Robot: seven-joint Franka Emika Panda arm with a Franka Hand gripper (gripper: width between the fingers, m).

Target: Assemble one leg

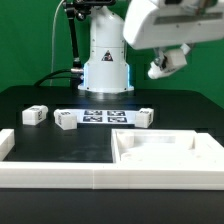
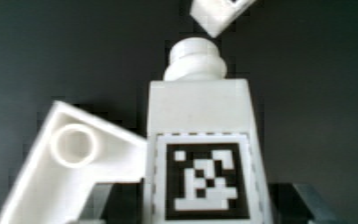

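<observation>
My gripper point(image 1: 166, 60) is high at the exterior view's upper right, shut on a white leg point(image 1: 160, 67) held well above the table. In the wrist view the leg point(image 2: 201, 110) fills the middle between the dark fingers point(image 2: 119, 203), with its black-and-white tag facing the camera and its narrow peg end point(image 2: 195, 57) pointing away. Below it lies a corner of the large white panel point(image 2: 60, 160) with a round hole point(image 2: 73, 148). Three more legs lie on the table point(image 1: 34, 116), point(image 1: 66, 121), point(image 1: 146, 117).
The marker board point(image 1: 105, 116) lies in front of the robot base point(image 1: 106, 65). The large white recessed panel point(image 1: 165, 150) sits at the front right. A low white wall point(image 1: 50, 172) runs along the front. A white pointed piece point(image 2: 217, 12) shows far off in the wrist view.
</observation>
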